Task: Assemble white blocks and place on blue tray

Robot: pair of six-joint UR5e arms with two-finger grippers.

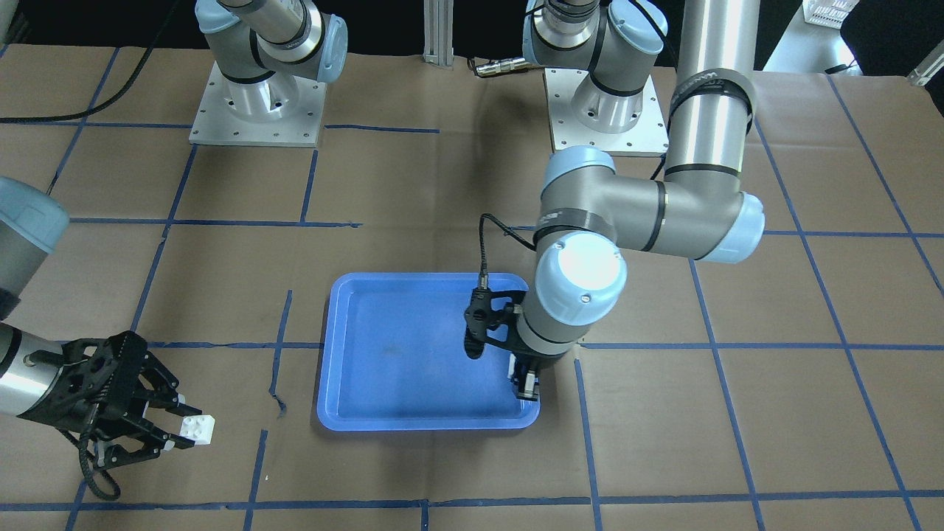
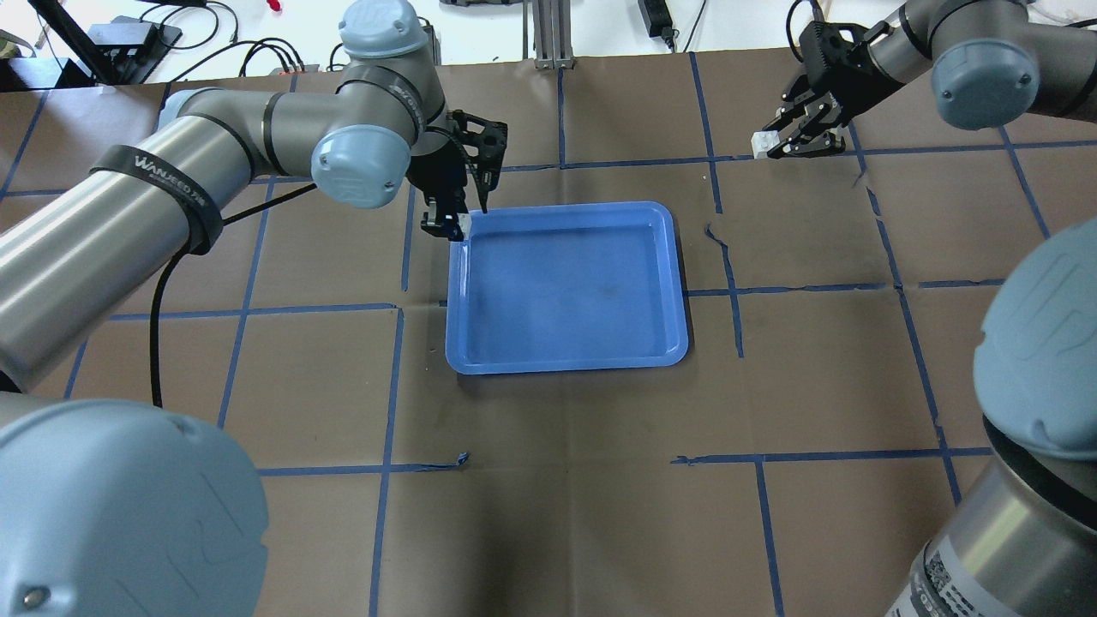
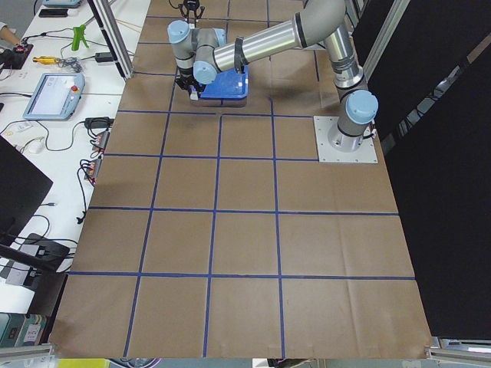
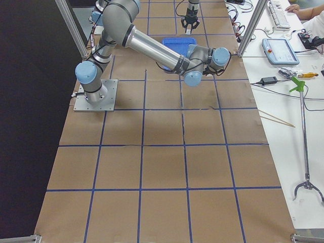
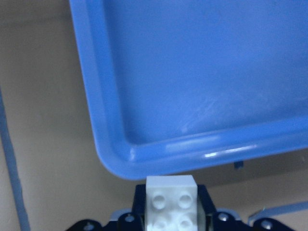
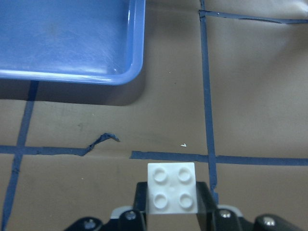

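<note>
- The left tool is clamped on a white block, whose studs face the wrist camera. It sits just at the upper-left corner of the blue tray in the overhead view.
- The right tool grips the other white block at the lower left of the front-facing view. It is over the brown counter, well apart from the tray.
</note>
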